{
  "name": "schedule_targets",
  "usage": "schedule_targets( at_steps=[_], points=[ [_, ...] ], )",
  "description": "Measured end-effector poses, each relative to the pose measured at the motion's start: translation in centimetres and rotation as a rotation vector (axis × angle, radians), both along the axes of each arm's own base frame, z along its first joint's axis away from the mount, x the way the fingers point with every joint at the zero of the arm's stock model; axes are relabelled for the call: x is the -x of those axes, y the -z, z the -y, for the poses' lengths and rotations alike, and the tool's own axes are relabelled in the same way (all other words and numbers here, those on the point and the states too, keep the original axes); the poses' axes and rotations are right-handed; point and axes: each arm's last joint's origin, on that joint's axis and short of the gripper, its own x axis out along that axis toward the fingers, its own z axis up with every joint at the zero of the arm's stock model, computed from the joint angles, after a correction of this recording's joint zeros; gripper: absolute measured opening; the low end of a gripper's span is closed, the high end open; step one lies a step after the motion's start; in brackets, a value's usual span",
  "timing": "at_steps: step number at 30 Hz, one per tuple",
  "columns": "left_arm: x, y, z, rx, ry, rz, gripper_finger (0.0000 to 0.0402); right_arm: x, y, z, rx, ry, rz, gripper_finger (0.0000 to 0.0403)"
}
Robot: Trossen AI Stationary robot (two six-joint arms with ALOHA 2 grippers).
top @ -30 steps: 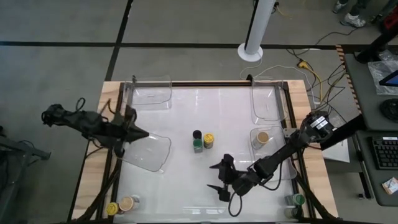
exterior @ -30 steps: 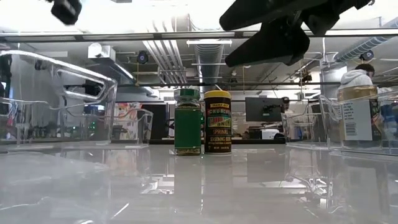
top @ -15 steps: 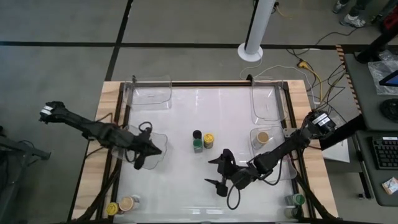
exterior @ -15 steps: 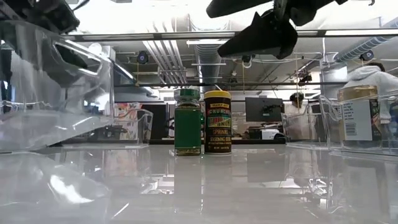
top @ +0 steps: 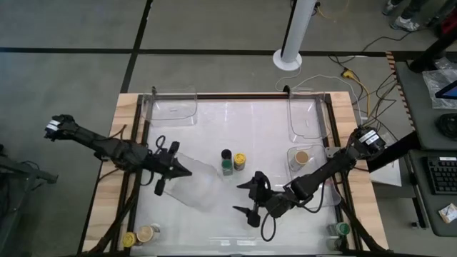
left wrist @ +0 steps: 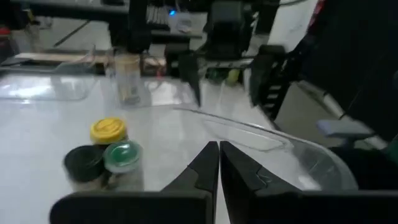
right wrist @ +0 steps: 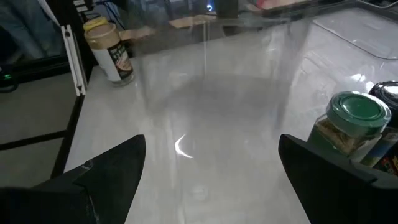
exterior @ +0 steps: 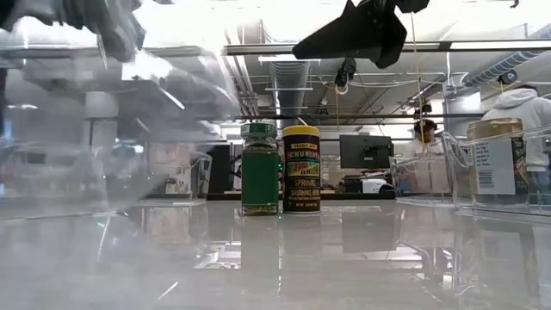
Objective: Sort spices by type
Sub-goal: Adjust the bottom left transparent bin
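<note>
Spices: green-lid jar point(top: 227, 168), yellow-lid jar point(top: 240, 160) and black-lid jar point(top: 226, 154) cluster mid-counter; a tan-lid jar point(top: 302, 158) sits in the tray at right; more jars wait at the near corners.
Left hand point(top: 180, 168): pinched shut on a clear tray point(top: 202, 185), held tilted above the counter point(top: 250, 121), left of the cluster.
Right hand point(top: 245, 198): fingers spread wide, holding nothing, hovering just near-side of the cluster.

Clear plastic trays point(top: 175, 106) sit at the table's point(top: 243, 128) far corners, another tray point(top: 200, 187) left of centre.
</note>
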Motion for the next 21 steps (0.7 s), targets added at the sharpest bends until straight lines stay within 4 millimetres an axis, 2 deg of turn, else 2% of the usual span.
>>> schedule_targets(
  at_steps=[9,11,14,18,21],
  points=[
    [-0.1,1.7,-0.2,-0.014,-0.087,-0.155,0.0000,0.7,0.7,-0.2,-0.025,0.018,-0.078,0.0359],
    [-0.2,1.7,-0.1,0.013,-0.063,-0.156,0.0000,1.2,0.6,-0.2,-0.026,0.015,-0.148,0.0359],
    [-0.7,1.9,0.7,0.078,0.053,-0.149,0.0000,1.3,-0.9,-0.8,-0.038,-0.018,-0.230,0.0359],
    [-2.0,3.9,1.6,0.116,0.102,-0.235,0.0000,1.8,-2.0,-2.0,-0.036,-0.036,-0.353,0.0359],
    [-3.1,5.3,2.0,0.105,0.086,-0.322,0.0000,1.7,-0.7,-1.8,-0.073,0.017,-0.441,0.0359]
  ],
)
